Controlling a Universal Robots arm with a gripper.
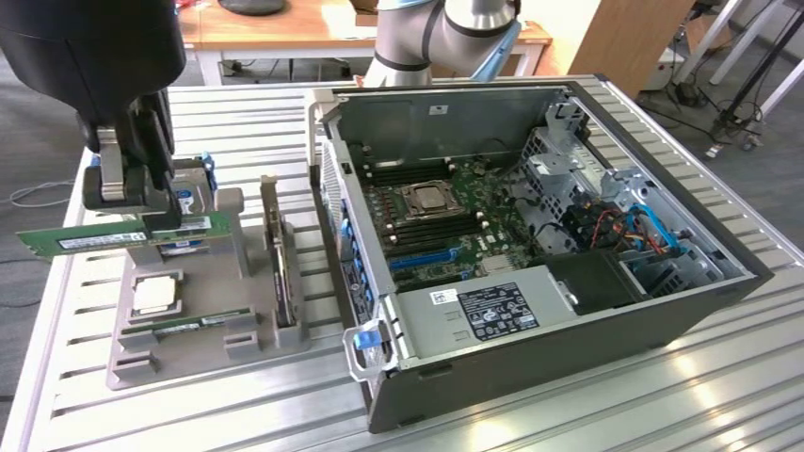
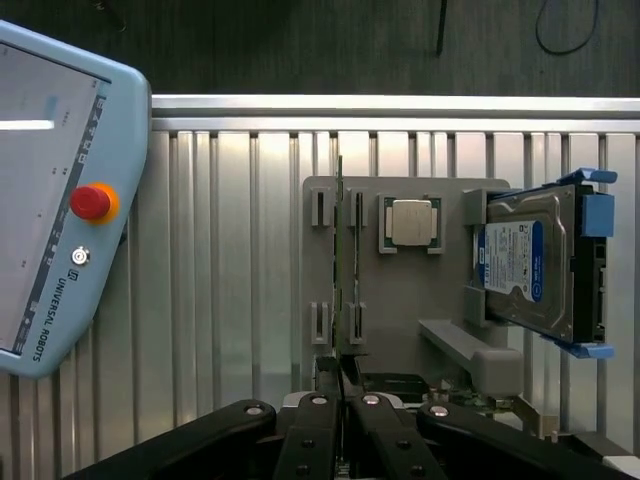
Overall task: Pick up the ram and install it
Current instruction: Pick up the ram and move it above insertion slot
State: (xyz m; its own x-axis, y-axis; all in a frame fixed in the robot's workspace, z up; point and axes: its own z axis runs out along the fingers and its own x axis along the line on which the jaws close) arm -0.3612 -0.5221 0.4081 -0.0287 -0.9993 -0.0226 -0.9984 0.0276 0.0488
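Note:
The ram [image 1: 75, 241] is a long green stick with a white sticker. It hangs level and on edge above the grey parts holder [image 1: 239, 334] at the exterior view's left. My gripper [image 1: 153, 229] is shut on it near its middle, gripping from above. In the wrist view the ram [image 2: 340, 250] appears edge-on as a thin line running out from between my gripper [image 2: 343, 395] fingers, over the holder [image 2: 430, 300]. The open computer case [image 1: 703, 311] lies to the exterior view's right, its motherboard memory slots [image 1: 442, 233] beside the processor socket.
The holder carries a square silver processor [image 1: 157, 294] [image 2: 411, 222], a second green stick [image 1: 188, 328] and an upright card [image 1: 274, 254]. A hard drive [image 2: 530, 265] in a blue bracket stands beside them. A teach pendant [image 2: 60, 200] lies on the slatted metal table [image 1: 628, 405].

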